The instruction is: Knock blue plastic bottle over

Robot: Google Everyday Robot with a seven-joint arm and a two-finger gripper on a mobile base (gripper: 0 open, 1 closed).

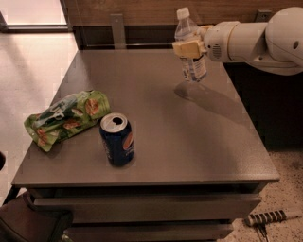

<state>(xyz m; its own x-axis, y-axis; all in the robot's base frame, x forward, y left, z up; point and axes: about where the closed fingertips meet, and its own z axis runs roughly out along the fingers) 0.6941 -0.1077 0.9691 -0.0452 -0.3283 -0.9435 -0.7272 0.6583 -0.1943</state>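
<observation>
a flat grey-brown table (189, 142) filled most of the view, with a drawer front (142, 205) showing under its near edge. pale floor (28, 75) lay to the left, speckled floor at the lower right, where a tool with a striped handle (267, 218) rested. a wooden wall (132, 9) ran along the far side. a white robot arm (255, 35) reached in from the upper right, and its gripper (189, 48), with yellowish fingers (185, 49), was closed around the middle of a water bottle (187, 27) over the far right part of the table. the bottle was clear, with a white cap and a white label, held nearly upright with a slight lean; its shadow fell on the table just below and to the left. its base hung clear of the table; how much liquid it held could not be told. near the front left stood a dark blue soda can (116, 139), upright, its tab opened to a dark hole. just beside it to the left lay a crumpled green snack bag (66, 118), well apart from the bottle.
</observation>
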